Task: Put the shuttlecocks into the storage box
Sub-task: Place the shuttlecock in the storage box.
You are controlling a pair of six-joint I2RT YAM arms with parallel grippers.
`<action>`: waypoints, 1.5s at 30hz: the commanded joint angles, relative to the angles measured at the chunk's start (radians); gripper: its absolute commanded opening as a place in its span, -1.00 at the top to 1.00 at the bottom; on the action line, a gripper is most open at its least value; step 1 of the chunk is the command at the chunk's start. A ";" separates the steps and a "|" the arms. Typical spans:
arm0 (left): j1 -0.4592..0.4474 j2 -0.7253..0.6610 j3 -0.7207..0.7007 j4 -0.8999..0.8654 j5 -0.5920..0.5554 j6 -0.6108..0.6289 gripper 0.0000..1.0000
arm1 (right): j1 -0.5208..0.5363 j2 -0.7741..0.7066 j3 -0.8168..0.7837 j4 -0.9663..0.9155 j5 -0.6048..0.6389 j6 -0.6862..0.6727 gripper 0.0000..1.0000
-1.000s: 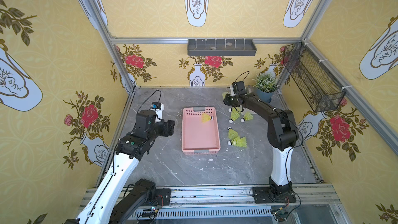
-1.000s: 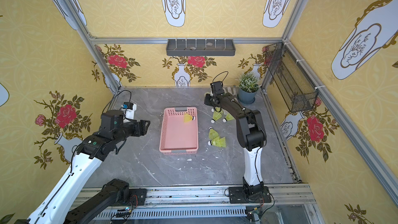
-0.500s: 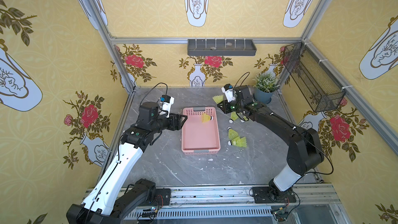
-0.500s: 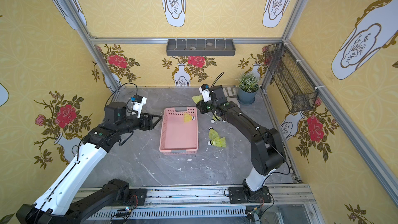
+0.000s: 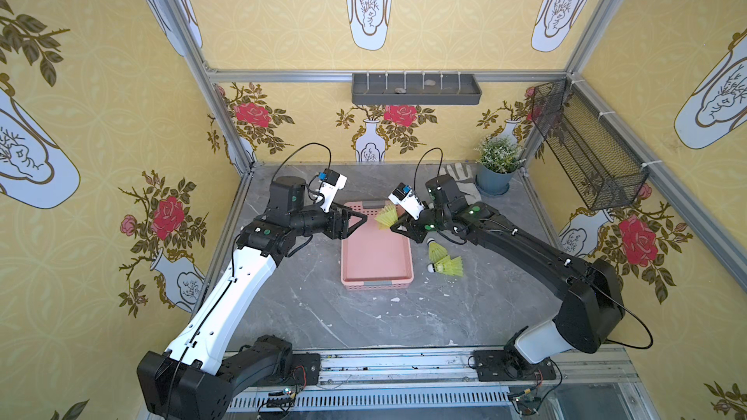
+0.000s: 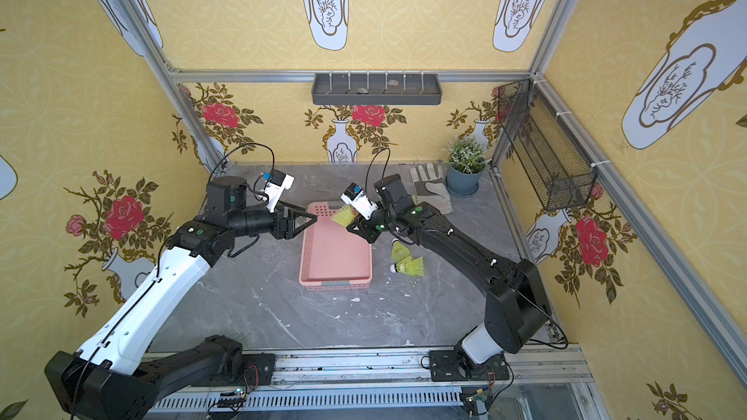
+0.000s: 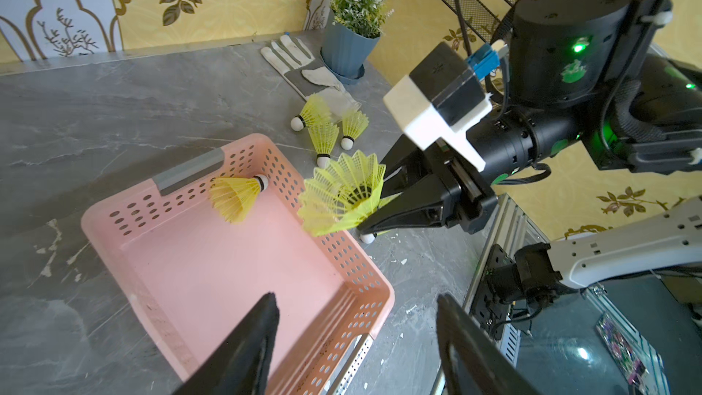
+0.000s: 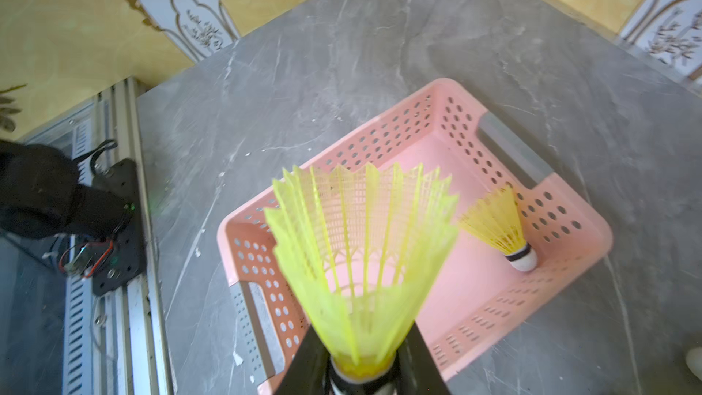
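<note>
Neon-yellow plastic fans out from the right gripper (image 8: 361, 370), its jaws clamped on the cork end of a shuttlecock (image 8: 361, 260), apparently to spare the skirt, and poised over the rim of the pink storage box (image 8: 399, 134). Inside, another shuttlecock (image 8: 497, 222) lies at the far end. The left gripper (image 7: 357, 300), jaws apart and empty, hovers over the opposite rim. Loose shuttlecocks (image 5: 444, 264) wait on the grey table (image 5: 364, 317).

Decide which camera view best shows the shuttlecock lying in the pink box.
The right wrist view: the lying shuttlecock shows skirt, black band and white tip clearly inside the box. The left wrist view shows it too, smaller. In both top views the held shuttlecock hides it.
</note>
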State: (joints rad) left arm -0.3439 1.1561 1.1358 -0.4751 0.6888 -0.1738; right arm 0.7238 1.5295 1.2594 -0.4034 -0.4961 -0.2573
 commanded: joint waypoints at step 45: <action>-0.145 0.025 -0.130 0.225 -0.102 -0.103 1.00 | 0.036 -0.134 -0.148 0.180 0.129 -0.011 -0.09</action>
State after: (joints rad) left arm -0.4904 1.1900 1.0374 -0.3908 0.6724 -0.1894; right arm 0.7662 1.4235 1.1511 -0.3725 -0.4644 -0.3206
